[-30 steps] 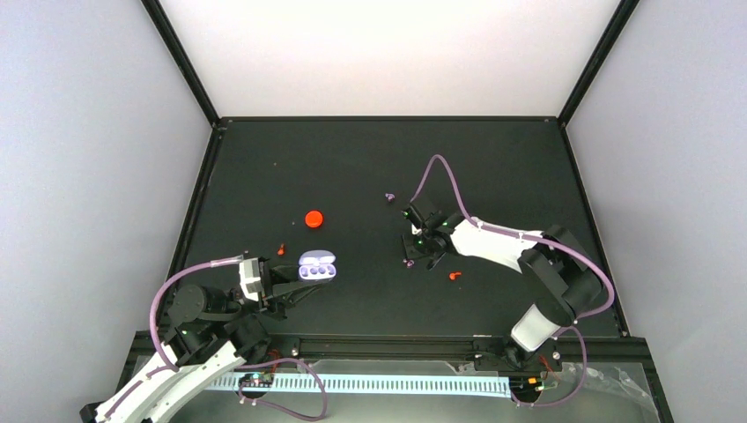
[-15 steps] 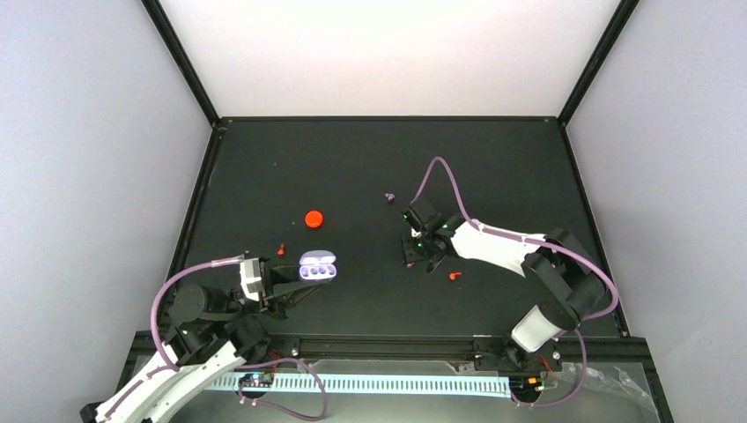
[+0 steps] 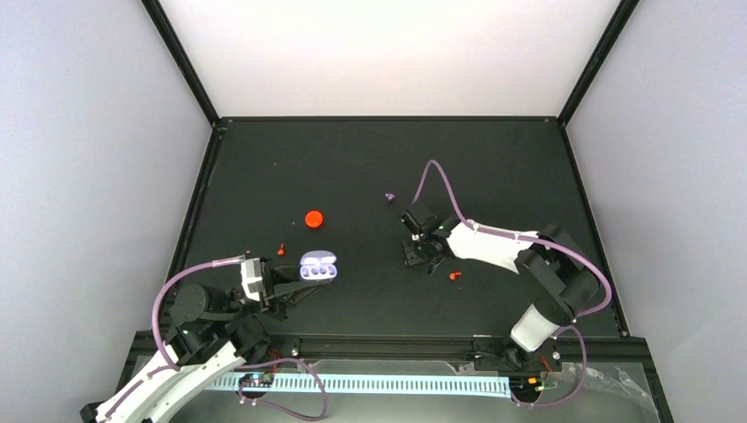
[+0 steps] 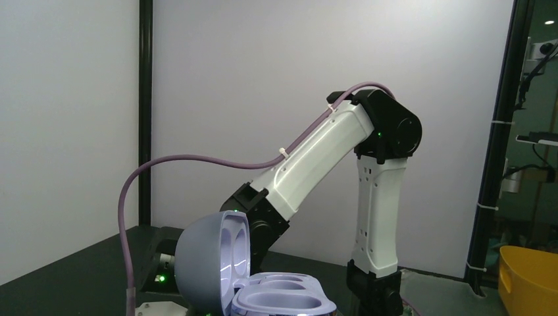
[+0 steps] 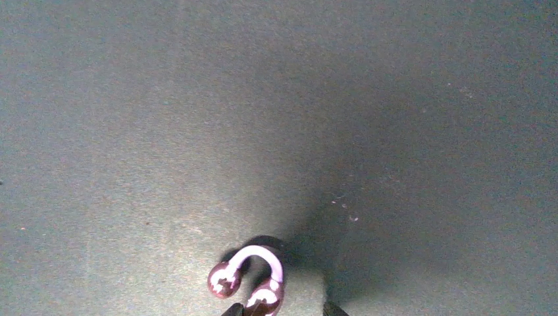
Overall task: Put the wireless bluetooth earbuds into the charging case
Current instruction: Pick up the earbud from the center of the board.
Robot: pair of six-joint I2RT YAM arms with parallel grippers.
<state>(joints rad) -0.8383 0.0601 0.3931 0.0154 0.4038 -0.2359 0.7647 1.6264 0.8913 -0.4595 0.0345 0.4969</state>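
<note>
At the near left, the open case [image 3: 317, 266] is clasped by the left gripper [image 3: 301, 280], lid raised. Both wells [image 4: 293, 304] are seen empty. Right of centre, the right gripper [image 3: 412, 258] is held parted over one earbud [image 5: 252, 282], with nothing grasped. The earbud is best centred between the jaws before closing. A second earbud [image 3: 389, 197] lies farther back.

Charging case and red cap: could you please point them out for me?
charging case [image 3: 317, 267]: top external view, on its middle.
red cap [image 3: 313, 218]: top external view, on its middle.
</note>
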